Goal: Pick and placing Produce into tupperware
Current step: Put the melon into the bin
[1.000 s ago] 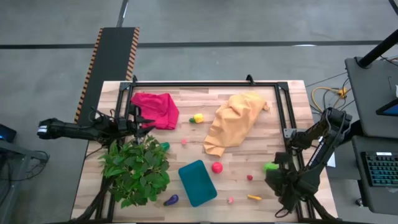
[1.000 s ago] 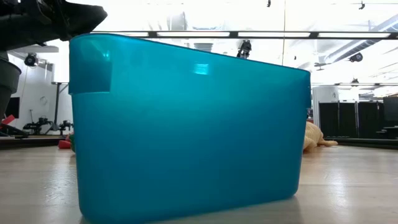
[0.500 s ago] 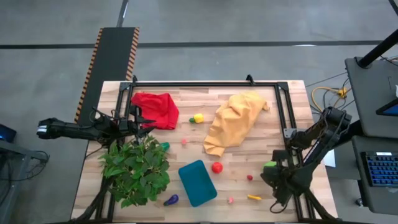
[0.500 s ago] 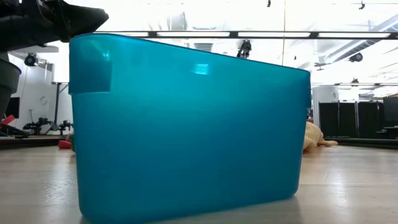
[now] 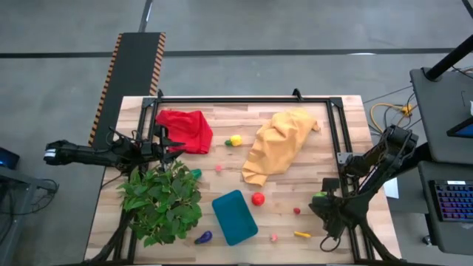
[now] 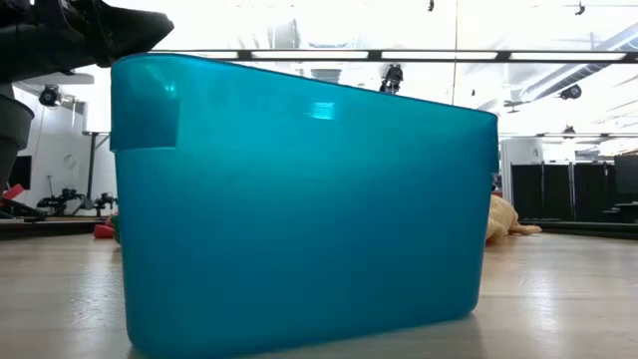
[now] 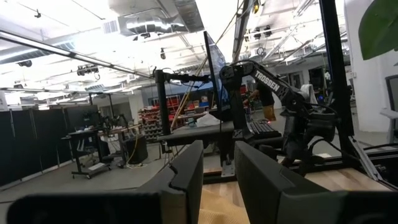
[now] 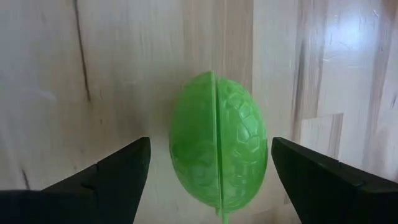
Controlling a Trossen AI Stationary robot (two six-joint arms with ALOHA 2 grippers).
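Observation:
The teal tupperware [image 5: 235,216] stands on the table near its front edge and fills the low view [image 6: 299,199]. Small produce lies scattered: a red ball [image 5: 257,198], a purple piece [image 5: 203,237], a yellow piece [image 5: 235,140], an orange piece [image 5: 301,234]. A green ribbed piece [image 8: 217,143] lies on the wood at the right [image 5: 319,196]. My right gripper [image 8: 211,171] points down over it, open, one finger on each side and clear of it. My left gripper [image 7: 219,174] hovers at the table's left edge [image 5: 176,151], fingers a little apart with nothing between them.
A big leafy green plant [image 5: 162,201] stands left of the tupperware. A red cloth [image 5: 185,129] and a yellow-orange cloth [image 5: 277,146] lie toward the far edge. A black frame [image 5: 244,100] runs along the far and side edges.
My right gripper has sunk toward the green piece and shifted slightly toward the table's left, staying open. The produce and the tupperware have kept their places.

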